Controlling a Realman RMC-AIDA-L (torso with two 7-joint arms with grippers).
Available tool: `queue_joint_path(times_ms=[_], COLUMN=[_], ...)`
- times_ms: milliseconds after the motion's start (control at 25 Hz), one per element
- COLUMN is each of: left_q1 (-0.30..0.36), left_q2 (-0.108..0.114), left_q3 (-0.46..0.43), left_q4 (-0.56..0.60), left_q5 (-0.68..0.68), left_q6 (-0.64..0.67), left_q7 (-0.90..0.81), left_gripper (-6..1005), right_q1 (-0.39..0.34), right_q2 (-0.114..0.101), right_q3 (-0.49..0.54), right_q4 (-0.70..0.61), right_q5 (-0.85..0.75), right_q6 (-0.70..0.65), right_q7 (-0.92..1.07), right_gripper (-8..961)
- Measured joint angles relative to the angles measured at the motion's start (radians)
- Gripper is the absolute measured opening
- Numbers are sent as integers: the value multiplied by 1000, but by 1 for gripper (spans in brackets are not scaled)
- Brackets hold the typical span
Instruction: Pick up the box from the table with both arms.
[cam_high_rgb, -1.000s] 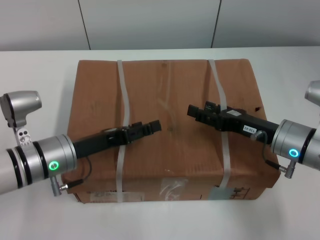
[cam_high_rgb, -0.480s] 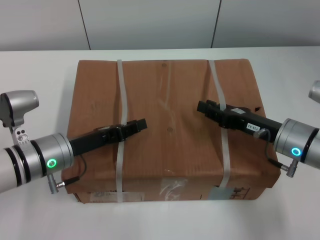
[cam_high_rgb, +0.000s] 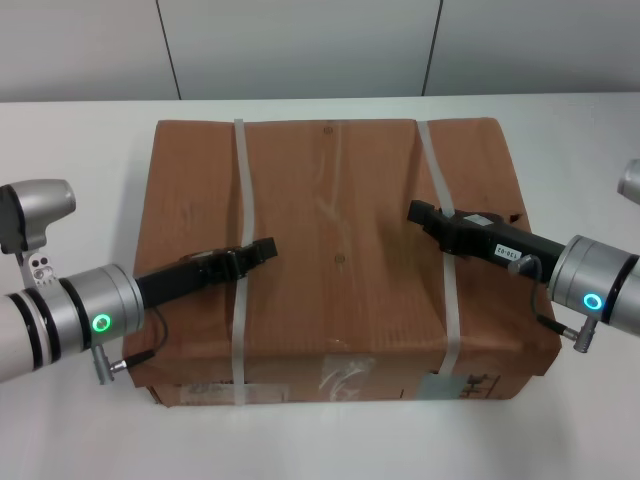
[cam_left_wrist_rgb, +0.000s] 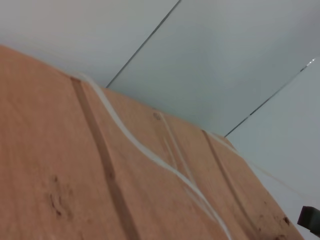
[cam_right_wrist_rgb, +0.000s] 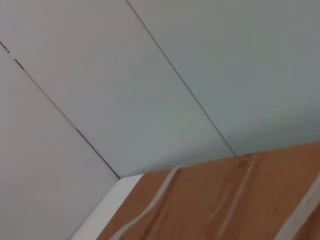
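The large brown cardboard box (cam_high_rgb: 340, 290) sits on the white table (cam_high_rgb: 80, 140), bound by two whitish straps (cam_high_rgb: 240, 180), with tape and labels on its front side. My left gripper (cam_high_rgb: 265, 247) hovers over the box top by the left strap, its slim black fingers closing and empty. My right gripper (cam_high_rgb: 415, 212) hovers over the box top by the right strap (cam_high_rgb: 432, 165), fingers closing and empty. The left wrist view shows the box top (cam_left_wrist_rgb: 60, 165) and a strap (cam_left_wrist_rgb: 130, 140). The right wrist view shows the box's far edge (cam_right_wrist_rgb: 240, 200).
A grey panelled wall (cam_high_rgb: 300, 45) stands behind the table. White tabletop shows to the left, to the right (cam_high_rgb: 570, 150) and in front of the box. The table's edge also shows in the right wrist view (cam_right_wrist_rgb: 112, 202).
Both grippers have drawn back from the middle of the box top, the left one leftward and the right one rightward. The box has not moved.
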Motion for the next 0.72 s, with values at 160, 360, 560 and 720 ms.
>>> queue_joint_path(times_ms=[160, 360, 560, 720], left_q1=[0, 1, 10, 21], left_q2=[1, 1, 2, 4], left_q3=[0, 0, -4, -15], left_q4=[0, 4, 31, 73], left_q5=[3, -2, -3, -4], left_q6=[0, 3, 21, 40], left_q7=[-8, -1, -23, -25], left_gripper=[123, 95, 98, 100], right_q1=[0, -1, -1, -2], right_q2=[0, 0, 0, 0], right_q3=[2, 3, 0, -6], right_q4=[0, 0, -1, -24], right_q5=[0, 1, 28, 48], right_q6=[6, 6, 3, -1], right_q7=[0, 0, 0, 0], right_gripper=[-1, -1, -1, -1])
